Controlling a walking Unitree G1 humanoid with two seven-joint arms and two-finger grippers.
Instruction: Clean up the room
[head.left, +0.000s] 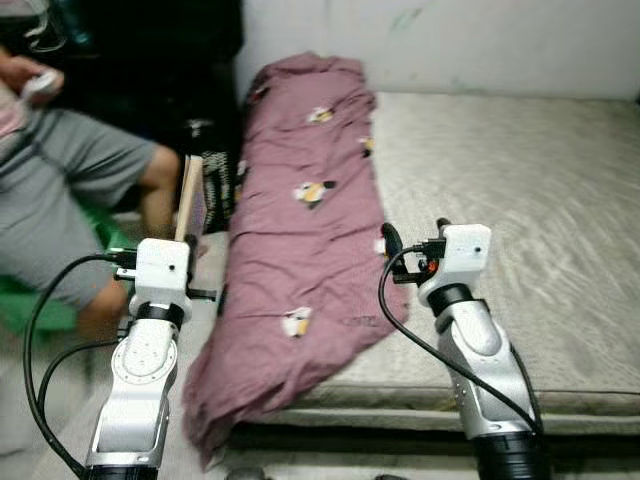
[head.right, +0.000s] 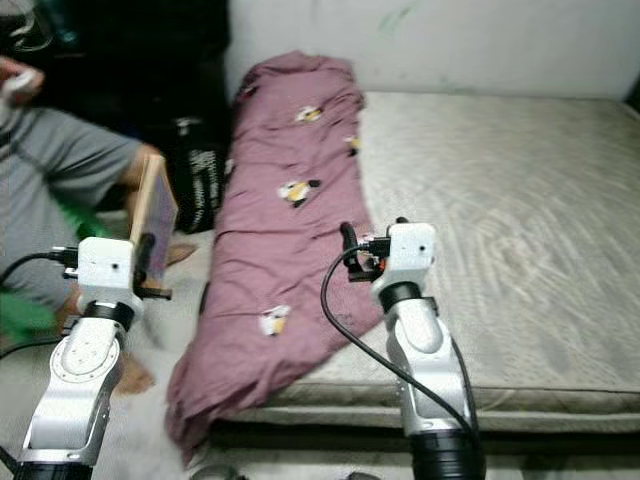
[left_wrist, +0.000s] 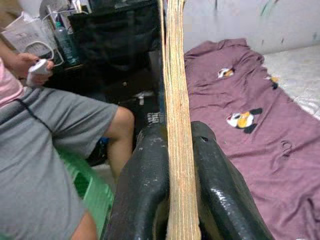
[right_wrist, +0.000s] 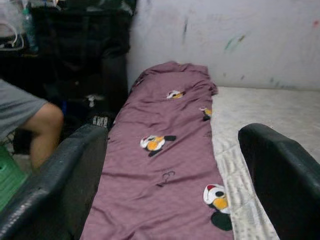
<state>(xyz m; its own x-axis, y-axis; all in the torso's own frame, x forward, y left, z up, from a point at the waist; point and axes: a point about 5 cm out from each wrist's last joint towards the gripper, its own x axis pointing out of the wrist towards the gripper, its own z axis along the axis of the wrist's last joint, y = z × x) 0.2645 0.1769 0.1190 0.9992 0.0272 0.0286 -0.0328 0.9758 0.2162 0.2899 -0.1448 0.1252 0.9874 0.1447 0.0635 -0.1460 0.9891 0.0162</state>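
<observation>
My left gripper (left_wrist: 172, 165) is shut on a book with yellowed pages, held upright on edge beside the bed; the book (head.left: 187, 195) rises above my left wrist. My right gripper (right_wrist: 172, 170) is open and holds nothing, hovering over the near end of a mauve blanket (head.left: 305, 230) with small cartoon prints. The blanket lies lengthwise along the left side of a bare grey mattress (head.left: 500, 200) and its near end hangs over the mattress corner.
A person in grey shorts (head.left: 70, 190) sits on a green stool (head.left: 30, 300) at the left, holding a white controller (left_wrist: 37, 67). Dark bags and furniture (head.left: 170, 70) stand behind, against a white wall (head.left: 450, 40).
</observation>
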